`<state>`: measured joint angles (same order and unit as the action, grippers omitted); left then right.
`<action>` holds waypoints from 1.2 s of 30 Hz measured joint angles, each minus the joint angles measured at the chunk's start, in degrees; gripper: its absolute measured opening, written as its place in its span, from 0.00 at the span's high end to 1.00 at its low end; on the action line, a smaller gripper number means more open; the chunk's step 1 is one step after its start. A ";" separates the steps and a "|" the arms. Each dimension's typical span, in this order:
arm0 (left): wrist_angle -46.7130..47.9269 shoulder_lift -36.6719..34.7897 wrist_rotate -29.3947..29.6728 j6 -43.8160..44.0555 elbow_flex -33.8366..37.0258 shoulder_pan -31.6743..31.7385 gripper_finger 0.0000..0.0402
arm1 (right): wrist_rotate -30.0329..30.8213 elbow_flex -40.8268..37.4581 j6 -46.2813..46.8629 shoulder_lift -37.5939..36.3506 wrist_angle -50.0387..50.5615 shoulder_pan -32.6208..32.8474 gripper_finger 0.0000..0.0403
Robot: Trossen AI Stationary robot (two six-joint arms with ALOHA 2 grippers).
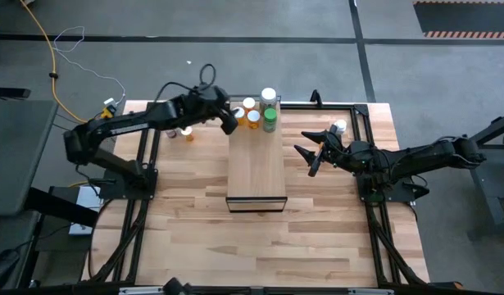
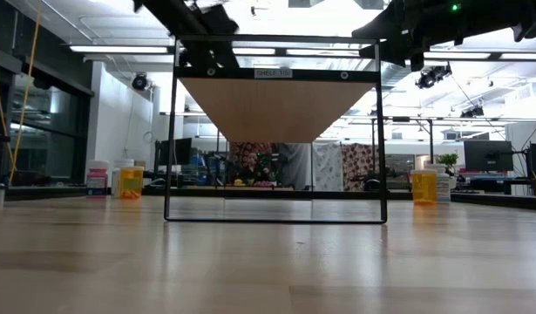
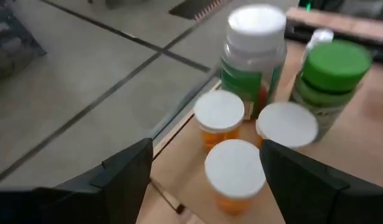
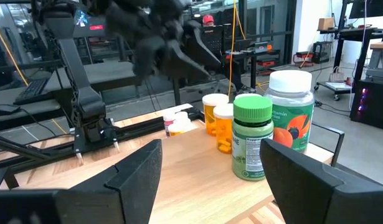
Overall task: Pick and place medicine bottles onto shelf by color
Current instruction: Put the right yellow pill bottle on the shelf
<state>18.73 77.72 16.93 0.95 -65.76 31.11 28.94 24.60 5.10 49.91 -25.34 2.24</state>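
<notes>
With both claws spread and empty, the left claw (image 1: 229, 120) hung beside bottles (image 1: 253, 117) clustered top-center on the shelf (image 1: 256, 172), strays (image 1: 187, 132) left on the tabletop (image 1: 194, 229).

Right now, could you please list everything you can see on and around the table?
shelf: one, light wood, table centre
orange pill bottles: three, white caps, shelf's far end
green-capped bottle: one, beside them on the shelf
large white-capped bottle: one, green label, shelf's far edge
loose orange bottle: one, table left of shelf
loose white-capped bottle: one, table right of shelf
left end effector: open, at the orange pill bottles
right end effector: open, right of shelf
</notes>
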 joint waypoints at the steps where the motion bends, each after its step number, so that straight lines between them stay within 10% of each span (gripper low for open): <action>1: 0.63 -1.44 -0.10 1.20 0.00 0.00 0.29 | 0.01 0.00 0.00 0.00 0.02 0.00 0.35; 8: -2.43 -12.94 -9.06 8.04 7.53 -4.90 0.29 | 0.12 0.00 0.00 0.00 0.43 0.00 0.35; 22: -53.93 -32.37 3.06 7.73 52.89 -27.70 0.29 | -0.26 0.00 0.00 -0.02 0.92 0.00 0.35; 36: -57.10 -39.54 -5.68 3.89 55.76 -28.33 0.29 | -0.99 0.00 1.34 -0.02 1.25 0.00 0.35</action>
<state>-38.37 38.17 11.24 4.84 -10.00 2.79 27.94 24.60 6.44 49.89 -24.10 2.24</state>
